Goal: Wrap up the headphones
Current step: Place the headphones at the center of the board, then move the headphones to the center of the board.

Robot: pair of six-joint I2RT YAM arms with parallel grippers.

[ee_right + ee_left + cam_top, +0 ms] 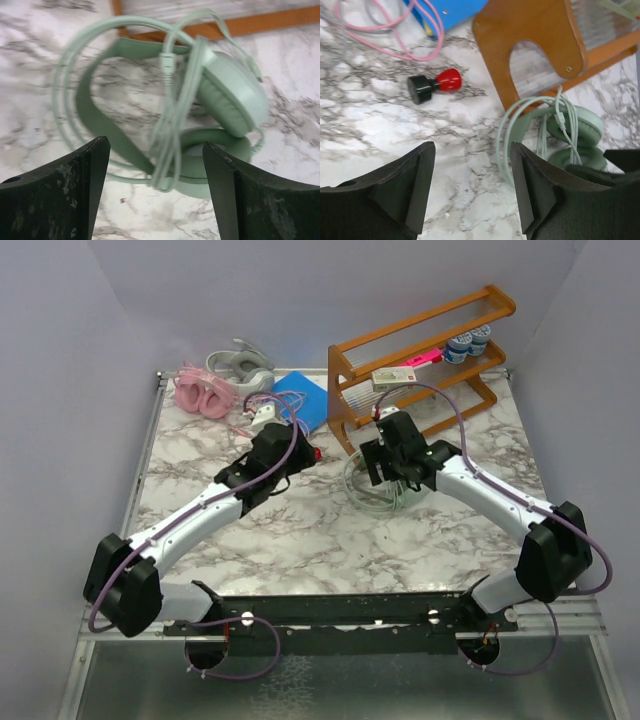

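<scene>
Currently the mint green headphones [225, 95] are lying on the marble desk [300, 530] at centre right of the overhead frame, touching the foot of the wooden rack [430, 350], with their cable [172, 115] looping across the band and cups. The right end effector [155, 185] is hovering over them with its fingers apart and gripping nothing, while the left end effector [472, 185] is hanging beside them over bare marble, its fingers also apart and empty. Meanwhile the pink headphones [200, 392] and the silver-grey headphones [240, 365] are sitting together at the upper left of the overhead frame.
</scene>
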